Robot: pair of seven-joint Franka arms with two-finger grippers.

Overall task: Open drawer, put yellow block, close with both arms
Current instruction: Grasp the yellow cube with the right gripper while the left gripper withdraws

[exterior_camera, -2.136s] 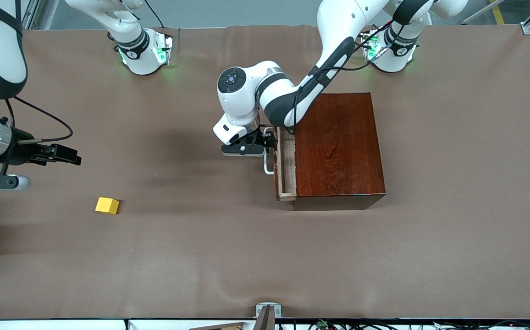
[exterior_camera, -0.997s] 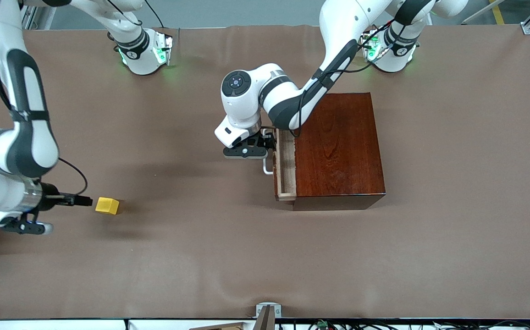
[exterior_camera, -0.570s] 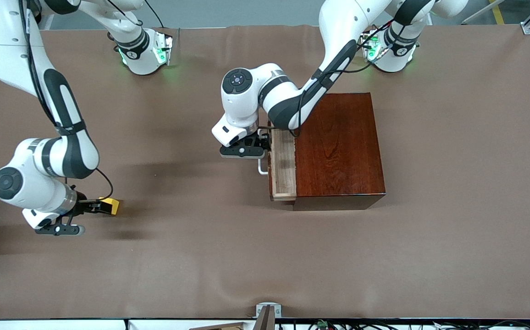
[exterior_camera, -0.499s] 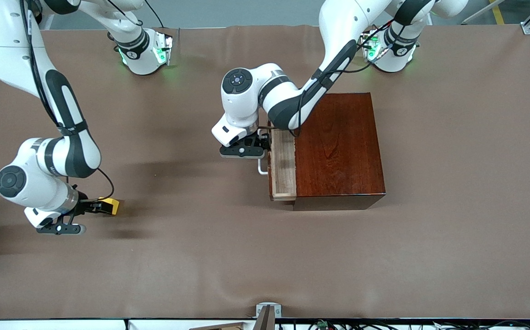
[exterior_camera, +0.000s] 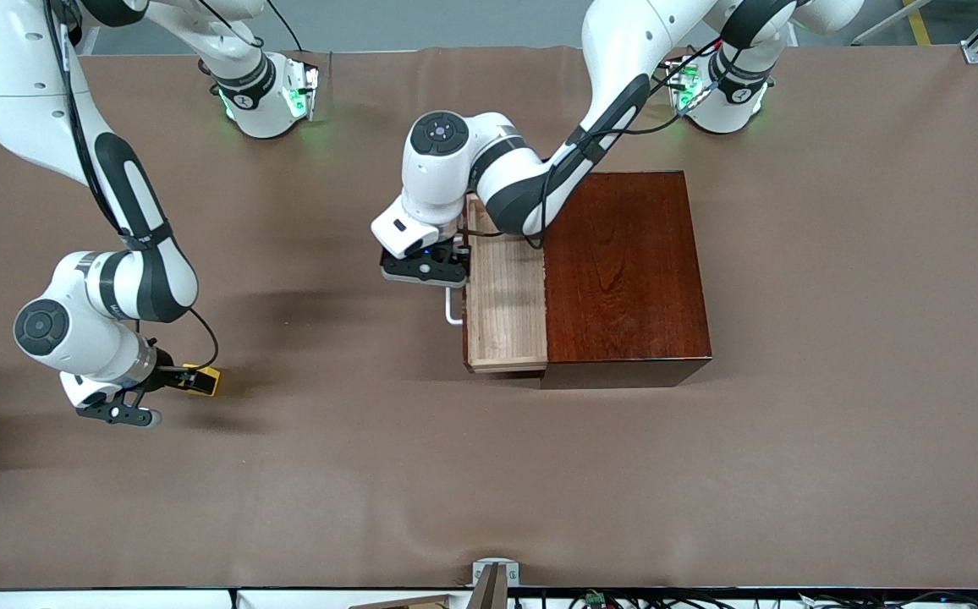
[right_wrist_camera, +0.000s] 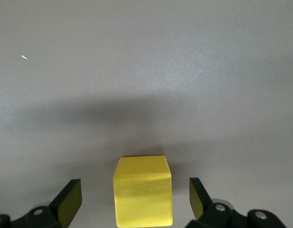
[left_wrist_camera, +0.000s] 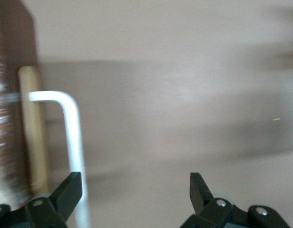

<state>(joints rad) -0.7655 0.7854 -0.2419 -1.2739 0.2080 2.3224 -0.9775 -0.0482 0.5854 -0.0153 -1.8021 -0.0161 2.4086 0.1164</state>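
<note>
Your right claw [exterior_camera: 174, 381], low at the frame's left, is spread around the yellow block [right_wrist_camera: 142, 190] on the worktop [exterior_camera: 709, 474], not yet lifted. Higher, mid-frame, your left claw [exterior_camera: 447, 275] stands spread with one finger at the handle [exterior_camera: 453, 309]; the drawer [exterior_camera: 502, 296] looks open. Placing and closing remain.

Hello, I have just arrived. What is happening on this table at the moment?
Two robot arms share one job. The left gripper is at the white handle of the drawer, which stands partly pulled out of the dark wooden box; its jaws are open, with the handle beside one of them. The right gripper is low over the yellow block near the right arm's end of the table, jaws open on either side of it. The block rests on the table, not yet gripped.
</note>
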